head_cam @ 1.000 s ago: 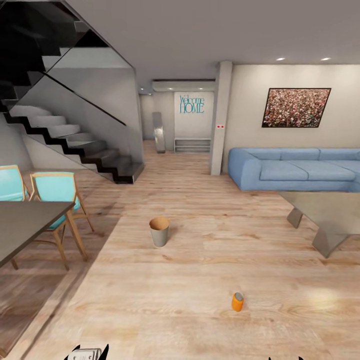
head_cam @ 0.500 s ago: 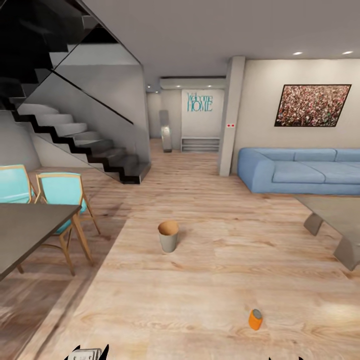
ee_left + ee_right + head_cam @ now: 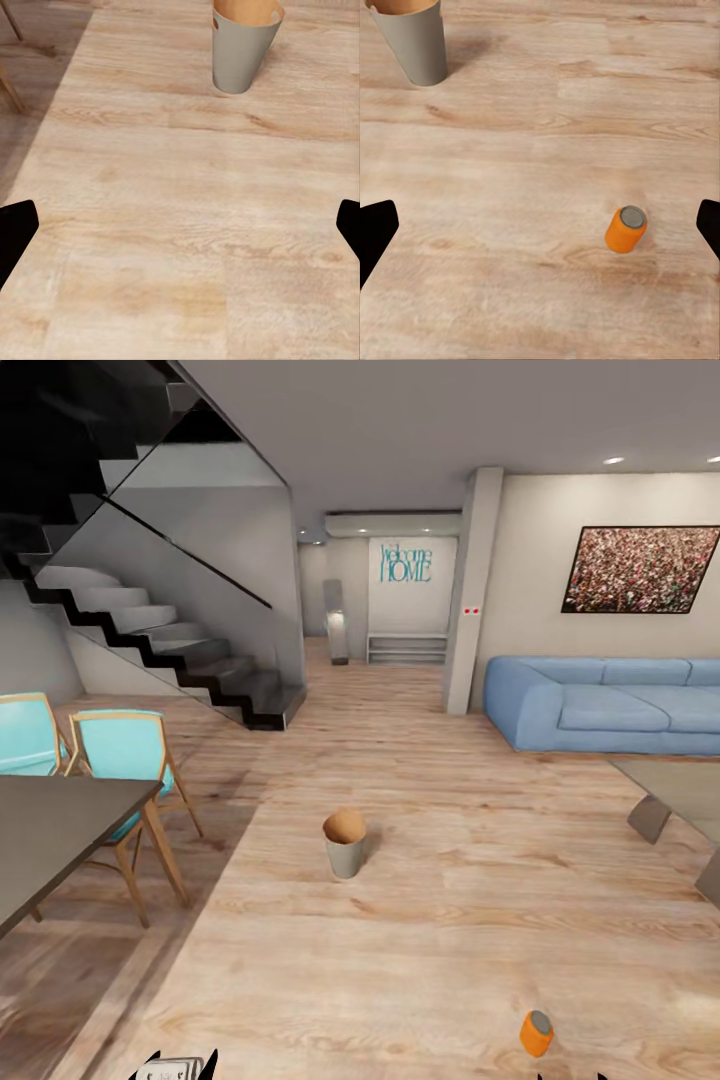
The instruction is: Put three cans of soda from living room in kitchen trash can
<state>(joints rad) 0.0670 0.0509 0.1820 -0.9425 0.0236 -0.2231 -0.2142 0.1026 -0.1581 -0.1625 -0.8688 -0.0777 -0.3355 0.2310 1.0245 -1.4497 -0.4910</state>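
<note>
On the wood plank floor (image 3: 420, 920) ahead of me, the grey trash can (image 3: 344, 844) is standing upright, and an orange soda can (image 3: 536, 1033) is sitting well apart from it, nearer my right side. I am seeing my left gripper (image 3: 180, 225) and right gripper (image 3: 540, 225) both spread wide, holding nothing.

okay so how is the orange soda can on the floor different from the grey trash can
The orange soda can is bright orange with a closed grey metal top; the trash can is grey with an open mouth and a brown inside. The soda can is clearly the smaller of the two. It sits nearer the robot, the trash can farther out toward the sofa and stairs. Both stand upright on the wood floor.
</note>
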